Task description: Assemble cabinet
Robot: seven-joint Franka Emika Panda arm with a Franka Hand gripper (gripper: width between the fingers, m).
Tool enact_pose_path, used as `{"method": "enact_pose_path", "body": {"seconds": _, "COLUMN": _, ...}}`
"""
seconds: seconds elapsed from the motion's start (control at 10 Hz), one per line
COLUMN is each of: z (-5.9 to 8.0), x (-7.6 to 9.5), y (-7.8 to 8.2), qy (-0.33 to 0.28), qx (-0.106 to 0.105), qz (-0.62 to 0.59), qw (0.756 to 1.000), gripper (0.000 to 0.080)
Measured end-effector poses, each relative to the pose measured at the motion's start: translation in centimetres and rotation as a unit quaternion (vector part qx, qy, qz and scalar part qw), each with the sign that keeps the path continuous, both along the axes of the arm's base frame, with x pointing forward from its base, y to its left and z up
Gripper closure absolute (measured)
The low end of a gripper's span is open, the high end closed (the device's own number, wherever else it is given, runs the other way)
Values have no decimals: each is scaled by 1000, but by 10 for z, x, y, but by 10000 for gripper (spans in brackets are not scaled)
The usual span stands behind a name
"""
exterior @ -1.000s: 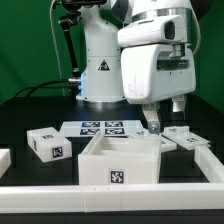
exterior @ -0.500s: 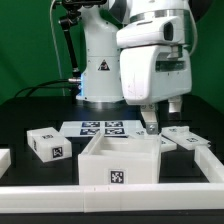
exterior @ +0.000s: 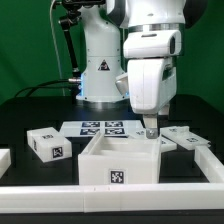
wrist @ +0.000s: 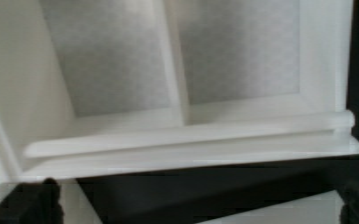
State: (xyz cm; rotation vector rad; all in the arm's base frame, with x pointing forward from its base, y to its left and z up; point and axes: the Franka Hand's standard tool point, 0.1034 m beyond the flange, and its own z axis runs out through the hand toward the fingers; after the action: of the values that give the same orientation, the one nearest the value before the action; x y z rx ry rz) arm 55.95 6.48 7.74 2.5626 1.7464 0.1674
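Observation:
The cabinet [exterior: 120,165] is a white open-topped box with a tag on its front face, standing at the table's middle front. In the wrist view its inside [wrist: 176,80] shows a divider wall and a stepped rim. My gripper [exterior: 151,130] hangs just above the cabinet's rear corner on the exterior view's right. In the wrist view the gripper [wrist: 190,205] has its dark fingers [wrist: 12,205] far apart at the two sides, with black table and parts of white pieces between them. It is open and holds nothing.
A small white tagged block [exterior: 48,143] lies at the exterior view's left. Flat white tagged parts [exterior: 187,137] lie at the right. The marker board [exterior: 100,128] lies behind the cabinet. A white rail [exterior: 110,196] runs along the front. The robot base [exterior: 100,60] stands behind.
The wrist has turned about its vertical axis, so the hand now looks narrower in the exterior view. It stays above the cabinet's right rear corner. The parts have not moved.

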Motion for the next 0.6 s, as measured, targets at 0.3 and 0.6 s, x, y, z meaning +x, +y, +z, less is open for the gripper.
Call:
{"method": "enact_pose_path", "body": {"seconds": 0.3, "z": -1, "x": -2, "y": 0, "qy": -1, "qx": -2, "qz": 9, "qw": 1000, "gripper": 3}}
{"method": "enact_pose_path", "body": {"seconds": 0.6, "z": -9, "x": -31, "y": 3, "qy": 0, "qx": -22, "qz": 68, "qw": 997, "gripper": 3}}
